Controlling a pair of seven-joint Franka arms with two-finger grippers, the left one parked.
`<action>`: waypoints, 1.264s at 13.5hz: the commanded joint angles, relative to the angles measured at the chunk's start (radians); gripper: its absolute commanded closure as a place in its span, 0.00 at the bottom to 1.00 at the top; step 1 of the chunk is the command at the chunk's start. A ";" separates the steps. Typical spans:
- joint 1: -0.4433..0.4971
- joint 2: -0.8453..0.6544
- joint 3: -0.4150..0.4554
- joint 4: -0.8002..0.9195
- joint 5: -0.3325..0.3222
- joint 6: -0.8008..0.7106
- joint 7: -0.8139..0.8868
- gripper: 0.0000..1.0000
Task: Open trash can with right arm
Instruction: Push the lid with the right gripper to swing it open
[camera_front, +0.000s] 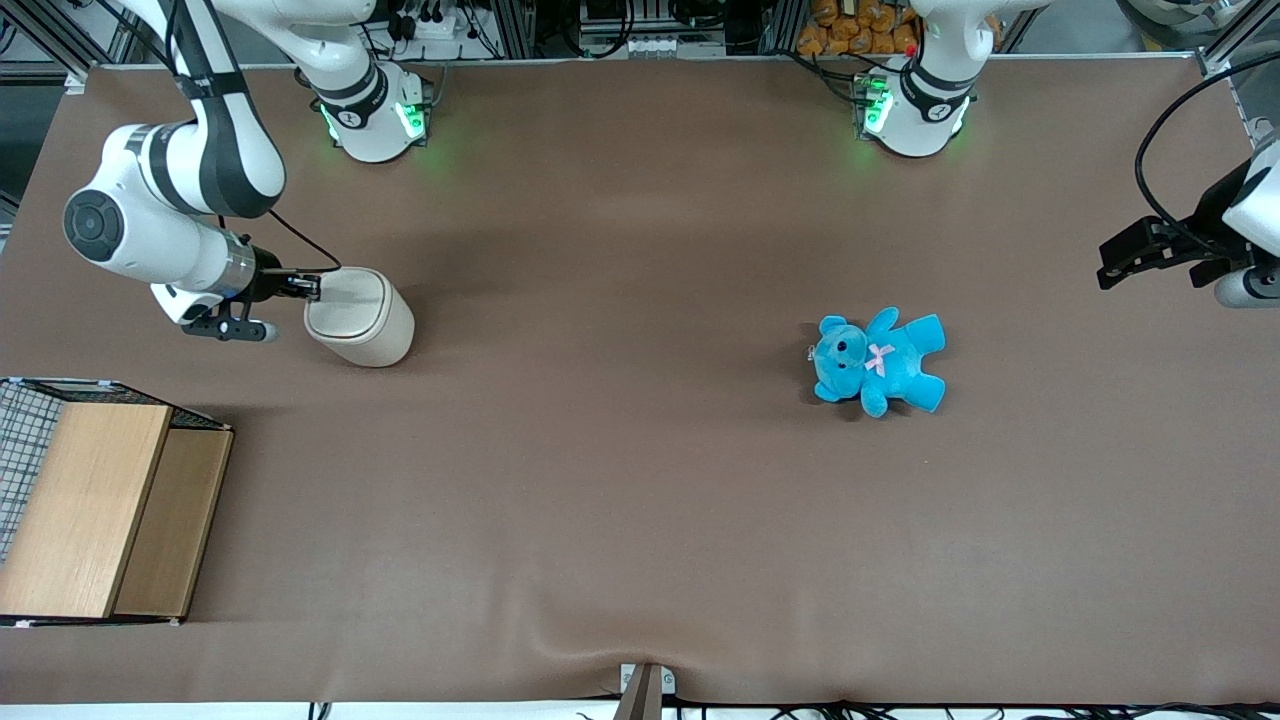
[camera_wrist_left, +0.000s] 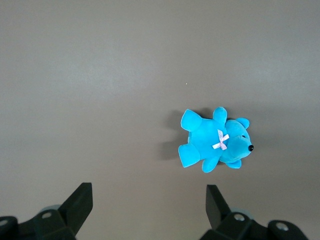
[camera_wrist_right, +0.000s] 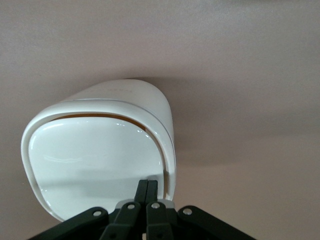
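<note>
The gripper (camera_wrist_right: 147, 187) presses its clenched fingers (camera_wrist_right: 142, 190) on the trash can (camera_front: 362, 318) lid (camera_wrist_right: 95, 160); it shows only a crack.

One trash can (camera_front: 360, 318) and one wooden box (camera_front: 105, 508) are sitting near the right arm's one gripper (camera_front: 310, 287).

The front view looks steeply down on the whole table (camera_front: 640, 500) from high up; the right wrist view looks close past the gripper (camera_wrist_right: 148, 186), fingers pressed together, onto the trash can (camera_wrist_right: 100, 160) lid, also in front view (camera_front: 360, 315); the left wrist view faces down on the teddy bear (camera_wrist_left: 215, 139), shared with front view (camera_front: 878, 362).
</note>
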 joint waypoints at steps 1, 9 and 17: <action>-0.002 0.001 0.006 -0.014 0.011 0.023 0.005 1.00; -0.002 0.028 0.008 -0.029 0.011 0.056 0.006 1.00; 0.037 0.012 0.011 0.170 0.080 -0.273 0.075 1.00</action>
